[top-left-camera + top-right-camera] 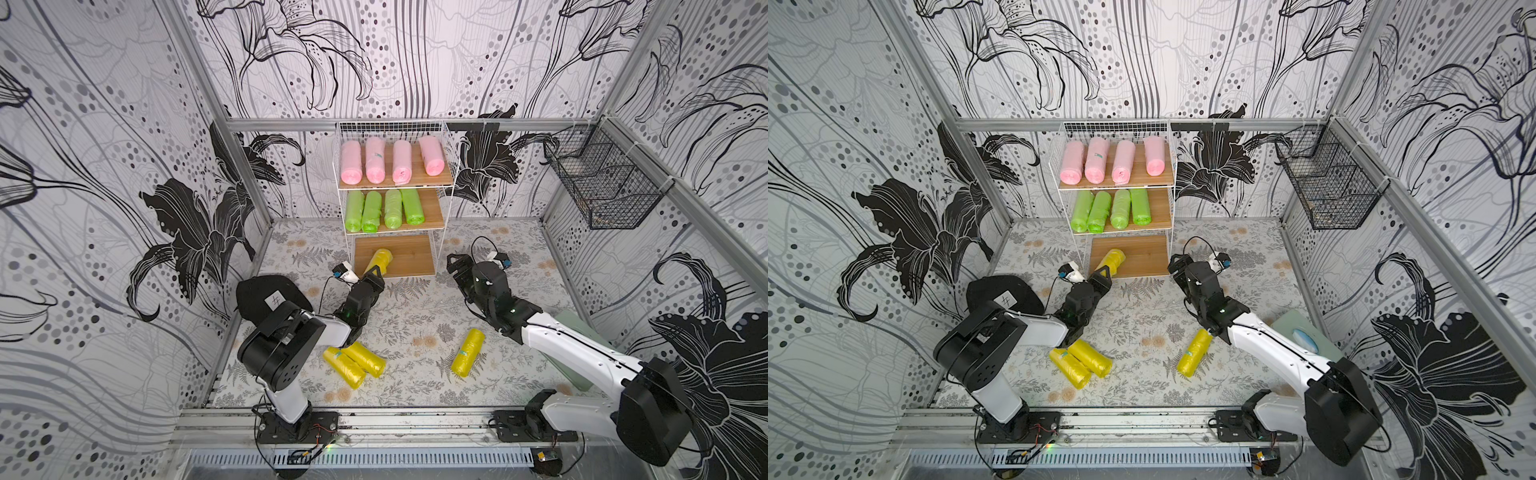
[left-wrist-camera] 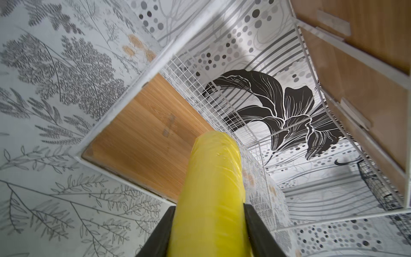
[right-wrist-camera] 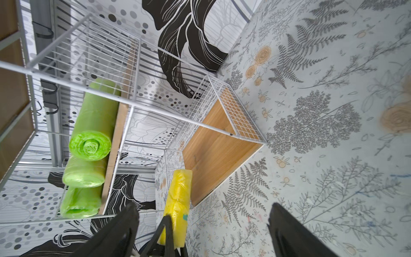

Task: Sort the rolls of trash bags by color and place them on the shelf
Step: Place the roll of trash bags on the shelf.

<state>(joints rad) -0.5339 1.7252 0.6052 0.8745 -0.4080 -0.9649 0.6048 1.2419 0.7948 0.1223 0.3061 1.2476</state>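
Centre left, a black pad's (image 1: 266, 293) tag (image 1: 275, 300) shows a "#"-like mark. The left gripper (image 1: 374, 272) clamps a yellow roll (image 1: 381, 259) by its near end, its far end over the shelf's (image 1: 390, 129) bottom board (image 1: 411, 257), since pink rolls (image 1: 376, 160) and green rolls (image 1: 372, 212) fill those above; its teal sticker (image 3: 184, 217) is unreadable. Right of centre, the right gripper (image 1: 456, 262) gapes empty.

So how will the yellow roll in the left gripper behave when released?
Likely soft: the yellow roll shows wrinkled film near the left gripper. Probably light, since it's held out by one end. It may roll: it's round, and the bottom board looks flat.
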